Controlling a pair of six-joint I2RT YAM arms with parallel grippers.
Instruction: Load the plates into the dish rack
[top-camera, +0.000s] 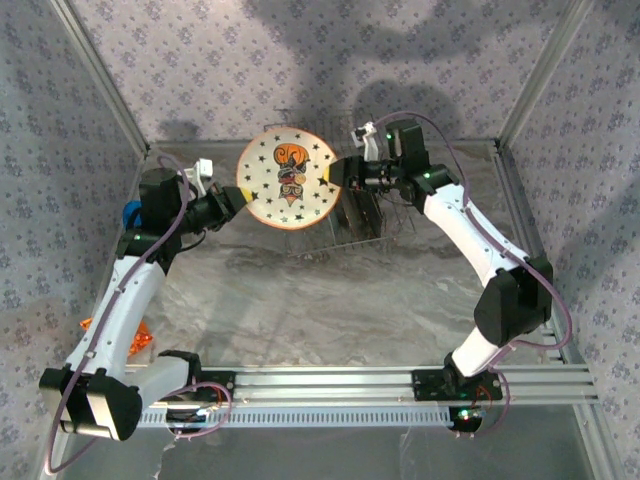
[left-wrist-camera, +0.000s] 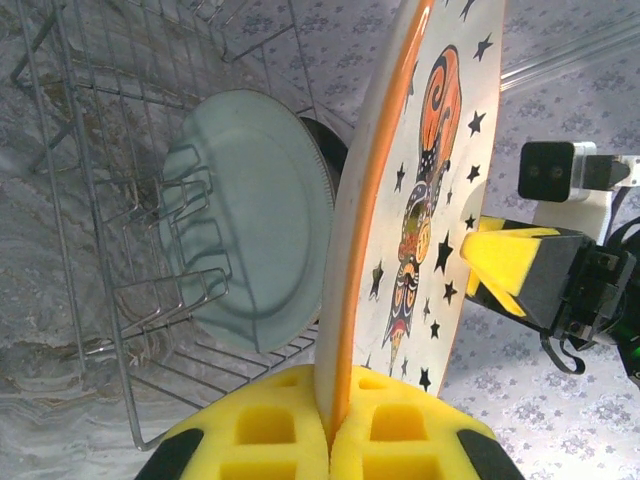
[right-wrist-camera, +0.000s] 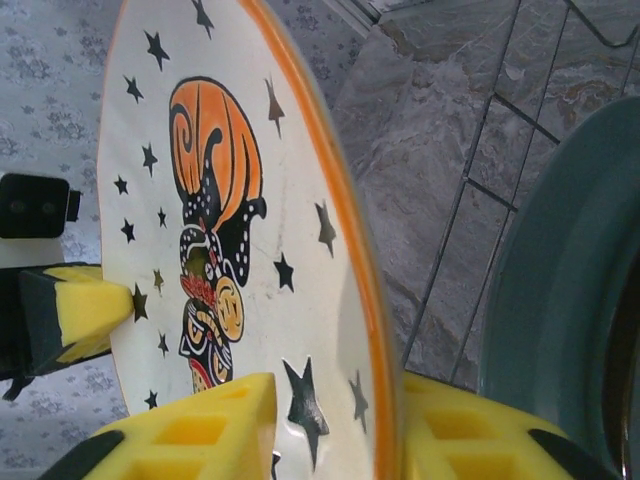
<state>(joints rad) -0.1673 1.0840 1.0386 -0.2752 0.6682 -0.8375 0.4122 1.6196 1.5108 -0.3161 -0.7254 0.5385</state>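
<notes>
The cream plate with black stars and an orange-and-black picture (top-camera: 288, 178) hangs upright in the air at the upper middle of the overhead view, its face toward the camera, just in front of the wire dish rack (top-camera: 358, 218). The left gripper (top-camera: 240, 197) is clamped on its left rim; in the left wrist view the yellow pads (left-wrist-camera: 270, 430) meet tight on the orange edge at the bottom of the frame. The right gripper (top-camera: 335, 172) reaches in from the opposite rim. Its pads (right-wrist-camera: 200, 425) straddle the edge in the right wrist view, but I cannot tell whether they actually pinch it. A pale teal plate (left-wrist-camera: 250, 220) stands on edge among the rack's prongs, left of centre in the left wrist view and at the right edge of the right wrist view. The rack rests on a grey marbled tabletop (top-camera: 330, 300), and something blue (top-camera: 130, 215) peeks from behind the left arm at the left.
</notes>
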